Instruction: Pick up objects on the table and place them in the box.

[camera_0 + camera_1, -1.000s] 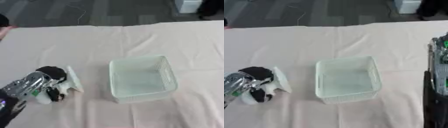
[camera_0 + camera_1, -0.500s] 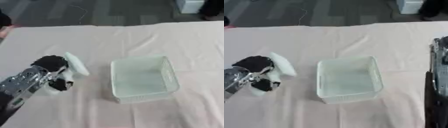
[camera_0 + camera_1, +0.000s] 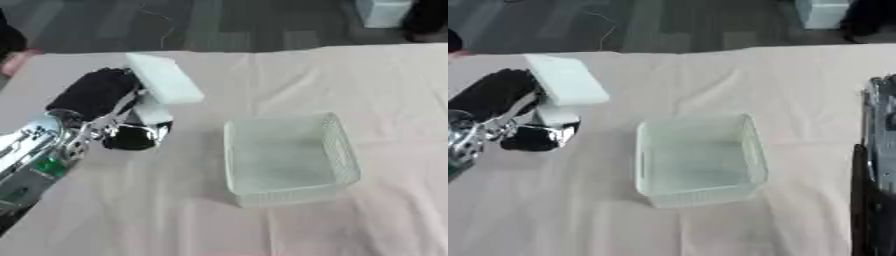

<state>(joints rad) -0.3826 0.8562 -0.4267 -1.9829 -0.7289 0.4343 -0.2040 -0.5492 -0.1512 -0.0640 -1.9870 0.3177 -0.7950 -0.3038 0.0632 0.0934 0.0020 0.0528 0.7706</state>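
White block [image 3: 164, 79], apparently higher than before.

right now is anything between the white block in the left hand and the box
Nothing visible. The left hand holds the white block up, left of the clear box, with only bare cloth between them. The box looks empty.

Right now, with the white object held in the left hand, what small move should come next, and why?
Probably carry the white block rightward until it is over the box. The left hand holds it lifted, off to the left of the box, and the box looks empty, so nothing blocks a drop there.
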